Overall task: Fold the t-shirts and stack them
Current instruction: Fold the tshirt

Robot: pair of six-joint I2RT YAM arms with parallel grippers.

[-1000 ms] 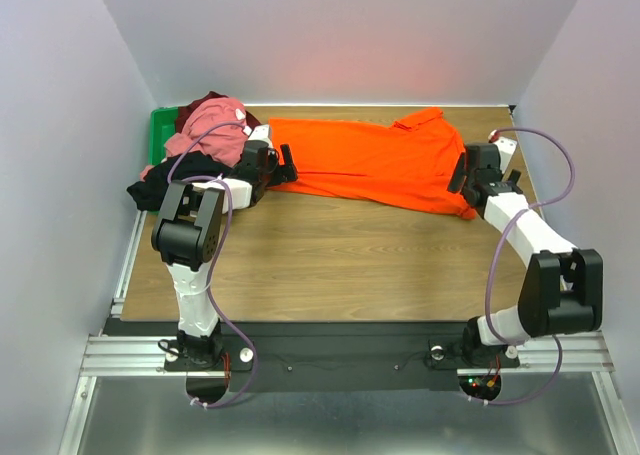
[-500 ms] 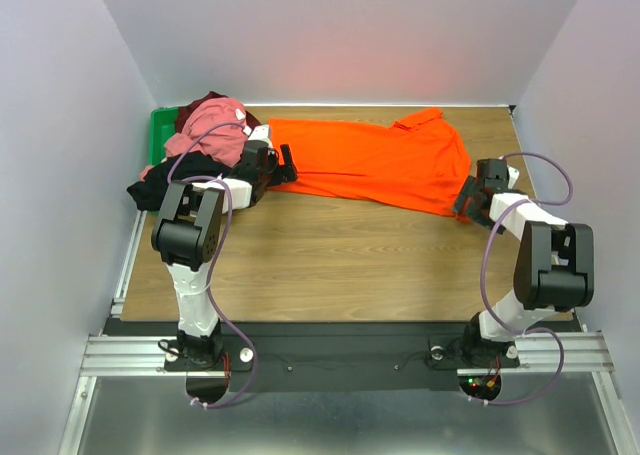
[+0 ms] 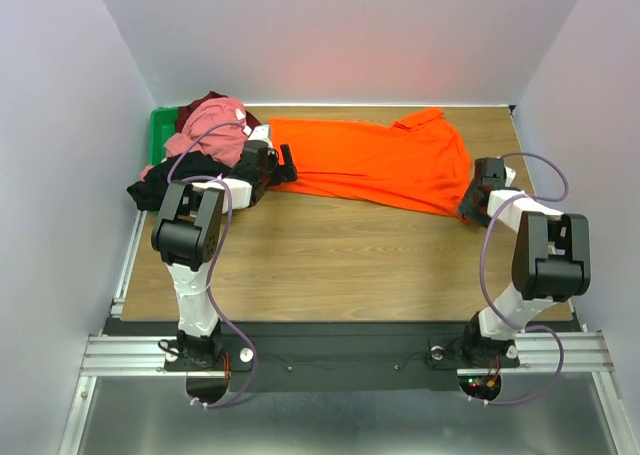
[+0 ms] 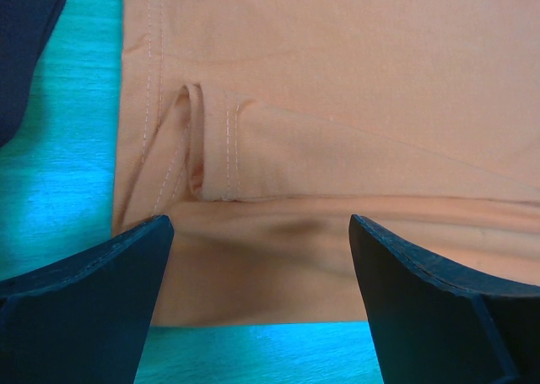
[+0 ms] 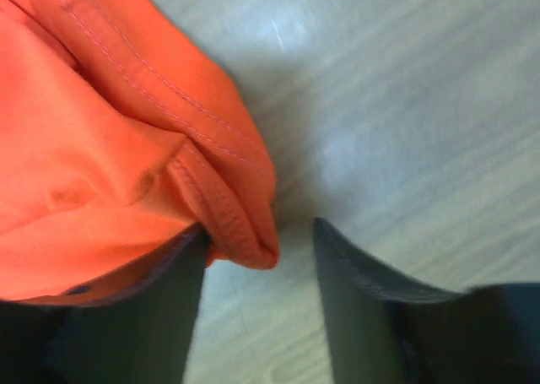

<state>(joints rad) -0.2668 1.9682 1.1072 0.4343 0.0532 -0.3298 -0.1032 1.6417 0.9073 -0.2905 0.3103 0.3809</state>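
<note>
Wood-grain table [image 3: 330, 265]: orange t-shirt [image 3: 380, 160] spread flat across far half, long axis left-right. Left gripper [image 4: 261, 232] wide, poised over left hem. Right gripper [image 5: 260, 229] half-narrowed, straddling near-right hem corner, not yet clamped; nearer arm for that corner.

Most of bin [image 3: 156, 135] hidden under shirt pile [image 3: 212, 123], only green rim shows. Top view: right gripper [image 3: 468, 207] covers near-right corner of orange shirt [image 3: 370, 160], left gripper [image 3: 284, 163] covers part of its left hem. Wrist views: shirt cut by frame edges, fingers [image 4: 84, 308] cut at bottom, blurred on the right wrist. Pile's lower shirts mostly buried.
</note>
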